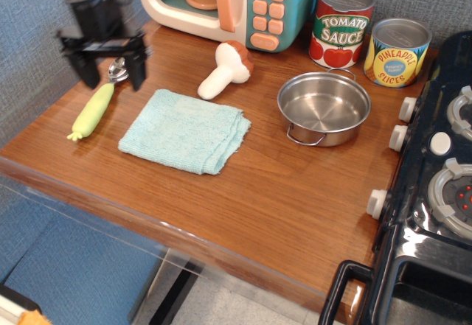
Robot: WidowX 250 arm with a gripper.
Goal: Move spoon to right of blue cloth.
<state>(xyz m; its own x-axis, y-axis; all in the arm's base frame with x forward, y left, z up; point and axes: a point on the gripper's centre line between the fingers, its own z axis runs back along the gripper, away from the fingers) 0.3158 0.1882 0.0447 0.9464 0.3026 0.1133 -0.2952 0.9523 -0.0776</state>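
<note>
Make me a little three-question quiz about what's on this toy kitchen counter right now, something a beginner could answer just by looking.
1. True or false: the spoon lies to the right of the blue cloth.
2. What stands closest to the steel pot? A) the tomato sauce can B) the mushroom C) the toy microwave
3. Fill in: the robot's hand is open and hovers over the spoon's silver ____.

Key
1. False. The spoon lies left of the cloth, apart from it.
2. A. The can stands just behind the pot.
3. Bowl. The dark fingers hang on either side of it, holding nothing.
</note>
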